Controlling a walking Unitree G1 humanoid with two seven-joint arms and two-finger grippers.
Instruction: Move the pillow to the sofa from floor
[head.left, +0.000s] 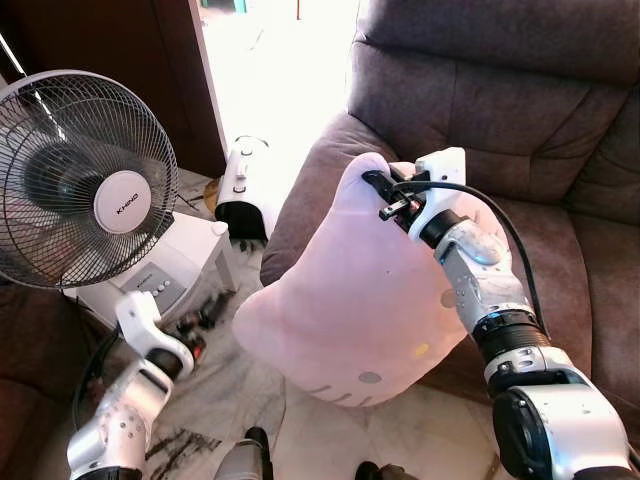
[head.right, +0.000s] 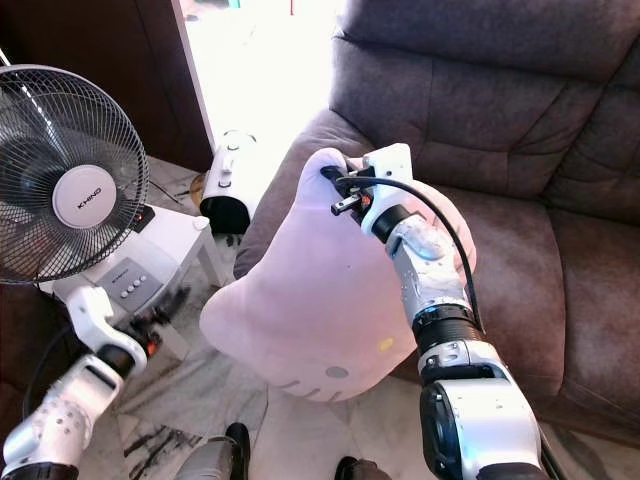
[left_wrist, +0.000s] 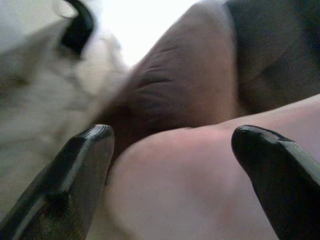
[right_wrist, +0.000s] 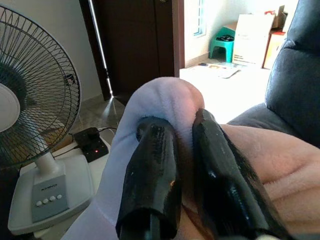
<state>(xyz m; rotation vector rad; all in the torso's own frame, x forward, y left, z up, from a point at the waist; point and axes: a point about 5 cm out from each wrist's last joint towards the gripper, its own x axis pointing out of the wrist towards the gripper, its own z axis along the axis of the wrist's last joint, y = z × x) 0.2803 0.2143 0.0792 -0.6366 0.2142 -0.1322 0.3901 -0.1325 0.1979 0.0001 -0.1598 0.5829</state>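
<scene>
The large pink plush pillow with a cat-face outline (head.left: 350, 310) hangs off the floor against the front edge of the dark brown fabric sofa (head.left: 520, 110), its upper part leaning on the seat cushion and its lower edge over the pale marble floor (head.left: 240, 390). The right hand (head.left: 378, 190) pinches one rounded ear of the pillow, its two black fingers (right_wrist: 150, 175) closed tight on a fold of the plush. The left hand (left_wrist: 170, 150) sits low beside the pillow with its fingers spread wide apart, holding nothing, the pink fabric lying between and beyond them. To the robot's left stands a white pedestal fan with a black wire guard (head.left: 85, 175); its hub reads "KHIND", and the same word shows on its white base (right_wrist: 42, 197). A white and black appliance (head.left: 243, 185) stands near the sunlit doorway.
</scene>
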